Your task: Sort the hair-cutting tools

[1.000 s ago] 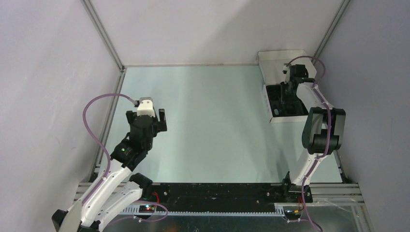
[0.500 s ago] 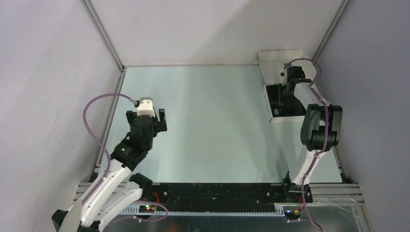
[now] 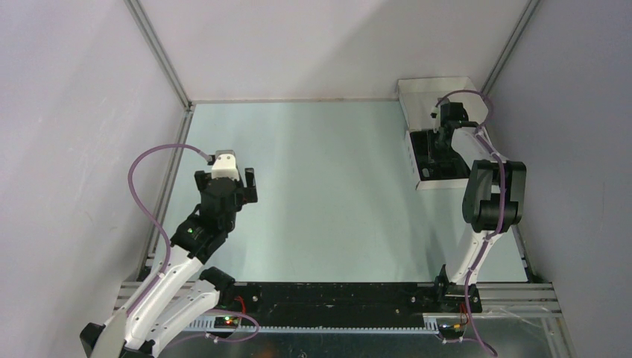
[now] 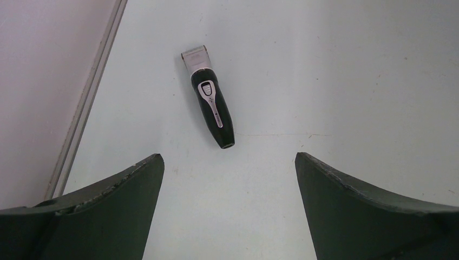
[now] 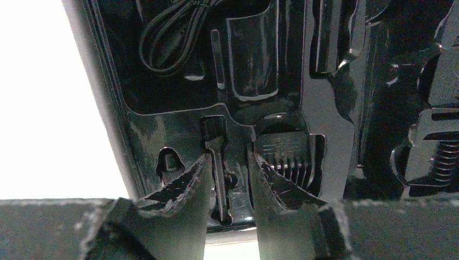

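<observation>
End effector, left: gaping wide, holding nothing | hair clipper lying ahead on worktop, long axis running away, blade end far, tilting left | left arm nearer, crouching, wrist pitching down | right end effector standing part-open, straddling stick brush in black tray.

Soft, even light from above fills the top view; the table carries only weak shadows under the arms. The left wrist view is bright, with the hair clipper crisp and the left gripper dark and soft-edged. The right wrist view is dim: glare streaks the glossy black tray, the left side burns out white, and the right gripper is blurred.
</observation>
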You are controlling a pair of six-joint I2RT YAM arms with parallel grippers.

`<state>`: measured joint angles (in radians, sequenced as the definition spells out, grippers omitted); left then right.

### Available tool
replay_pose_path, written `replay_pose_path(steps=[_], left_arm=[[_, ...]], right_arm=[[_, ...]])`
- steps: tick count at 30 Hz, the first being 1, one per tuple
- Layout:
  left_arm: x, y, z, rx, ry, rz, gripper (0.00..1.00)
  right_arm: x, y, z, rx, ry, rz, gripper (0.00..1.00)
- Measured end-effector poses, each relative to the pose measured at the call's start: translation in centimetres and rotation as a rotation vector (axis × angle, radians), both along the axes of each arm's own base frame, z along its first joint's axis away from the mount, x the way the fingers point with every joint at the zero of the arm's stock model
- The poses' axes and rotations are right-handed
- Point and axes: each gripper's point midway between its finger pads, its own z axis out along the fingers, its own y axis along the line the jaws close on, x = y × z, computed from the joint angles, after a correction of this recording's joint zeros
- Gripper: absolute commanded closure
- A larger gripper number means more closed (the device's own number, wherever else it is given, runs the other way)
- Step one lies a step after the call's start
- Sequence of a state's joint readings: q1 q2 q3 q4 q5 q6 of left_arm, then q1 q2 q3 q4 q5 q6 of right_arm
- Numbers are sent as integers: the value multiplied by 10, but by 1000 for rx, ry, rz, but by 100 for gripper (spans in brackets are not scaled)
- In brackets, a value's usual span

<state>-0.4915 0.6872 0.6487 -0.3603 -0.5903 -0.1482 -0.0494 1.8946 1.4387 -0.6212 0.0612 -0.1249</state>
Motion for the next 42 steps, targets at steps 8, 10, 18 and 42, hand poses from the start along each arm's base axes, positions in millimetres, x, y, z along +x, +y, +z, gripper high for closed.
replay_pose_path(steps=[8, 10, 18, 42], left_arm=[[0, 0, 0, -1, 0, -1, 2], [0, 0, 0, -1, 0, -2, 2], [0, -1, -1, 1, 5, -2, 2], [0, -1, -1, 2, 6, -2, 2]], right_arm=[[1, -1, 7, -5, -19, -2, 59], [2, -1, 11, -6, -29, -2, 59], [7, -3, 21, -14, -63, -9, 59], [5, -10, 1, -35, -14, -39, 60]])
